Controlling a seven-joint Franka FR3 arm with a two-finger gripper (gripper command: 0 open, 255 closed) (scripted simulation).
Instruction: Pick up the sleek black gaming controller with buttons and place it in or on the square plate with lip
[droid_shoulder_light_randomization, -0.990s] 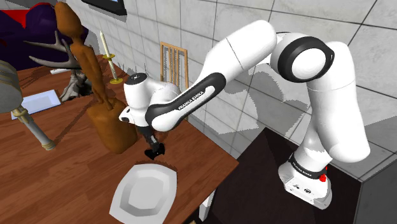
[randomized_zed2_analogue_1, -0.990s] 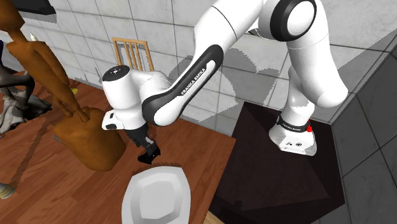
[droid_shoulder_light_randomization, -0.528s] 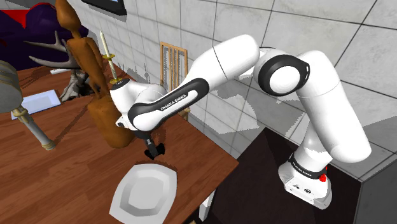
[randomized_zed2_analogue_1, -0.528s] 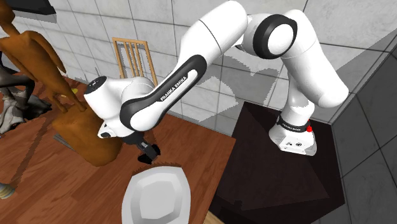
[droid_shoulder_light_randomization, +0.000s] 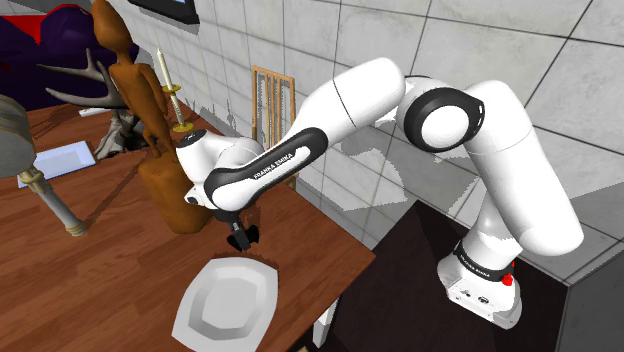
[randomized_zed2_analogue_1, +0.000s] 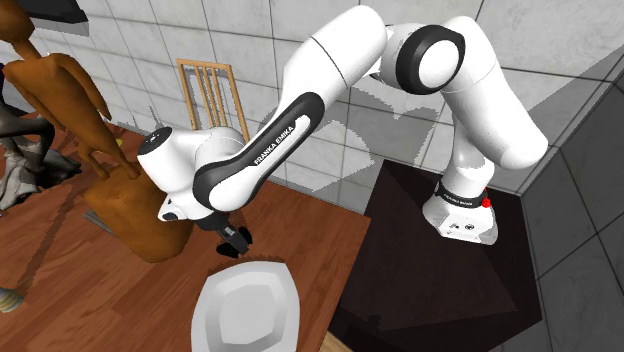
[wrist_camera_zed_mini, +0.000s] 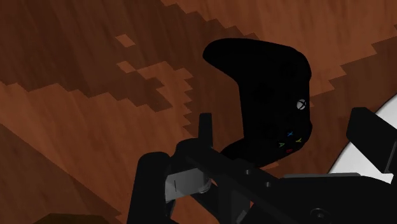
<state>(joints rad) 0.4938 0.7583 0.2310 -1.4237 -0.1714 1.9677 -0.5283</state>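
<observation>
Swung away from the table's corner over the past second, the white robot arm (droid_shoulder_light_randomization: 350, 100) has turned its wrist and drawn closer to the carved figure. On the brown wooden table (droid_shoulder_light_randomization: 90, 270), the white square plate with a raised lip (droid_shoulder_light_randomization: 228, 298) lies bare near the edge. The black gaming controller with coloured buttons (wrist_camera_zed_mini: 267, 95) lies flat on the wood just beside the plate. It sits between the fingers of the black two-finger gripper (droid_shoulder_light_randomization: 241, 239), which stand wide apart and do not appear to clasp it yet.

The grasp looks to be the step in hand. The hand likely needs to settle until both fingers bracket the controller's body before closing, then lift it clear of the lip for the short carry.

A tall brown wooden figure on a block base (droid_shoulder_light_randomization: 175, 200) stands just beside the wrist and seems the likeliest thing to be knocked. A slatted wooden chair (droid_shoulder_light_randomization: 270, 100) stands at the tiled wall, and a white candle on a stick (droid_shoulder_light_randomization: 165, 70) stands farther back.
</observation>
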